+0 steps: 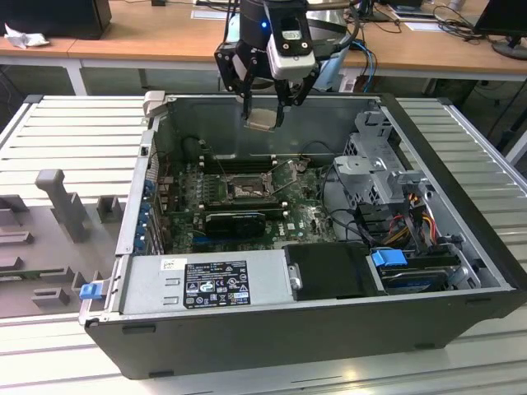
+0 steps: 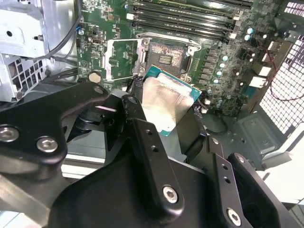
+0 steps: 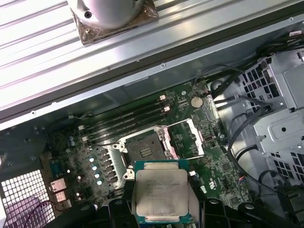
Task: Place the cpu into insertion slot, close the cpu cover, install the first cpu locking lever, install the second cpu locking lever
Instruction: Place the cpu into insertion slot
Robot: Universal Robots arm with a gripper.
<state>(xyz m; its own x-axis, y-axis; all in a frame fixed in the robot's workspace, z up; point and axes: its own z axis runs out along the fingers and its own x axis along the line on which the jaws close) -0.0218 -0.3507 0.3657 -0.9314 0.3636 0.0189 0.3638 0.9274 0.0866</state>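
Note:
My gripper (image 1: 263, 111) hangs above the open computer case, over its far wall, shut on the cpu (image 1: 262, 120) by two opposite edges. In both wrist views the cpu (image 2: 166, 104) (image 3: 161, 194) shows its pale silver top and green rim between the black fingers (image 2: 142, 128). Below it on the green motherboard lies the insertion slot (image 1: 244, 188) (image 2: 168, 54) (image 3: 145, 145), dark, bare and uncovered. The cpu cover (image 2: 122, 59) (image 3: 187, 137) is swung open and stands beside the slot. Thin lever wires (image 1: 286, 170) stick up near the slot.
Long black memory slots (image 1: 235, 163) run behind the socket and a black expansion card (image 1: 235, 220) lies in front of it. A power supply (image 1: 206, 284) fills the near side. A metal drive cage (image 1: 375, 164) and cables (image 1: 412, 216) are on the exterior view's right.

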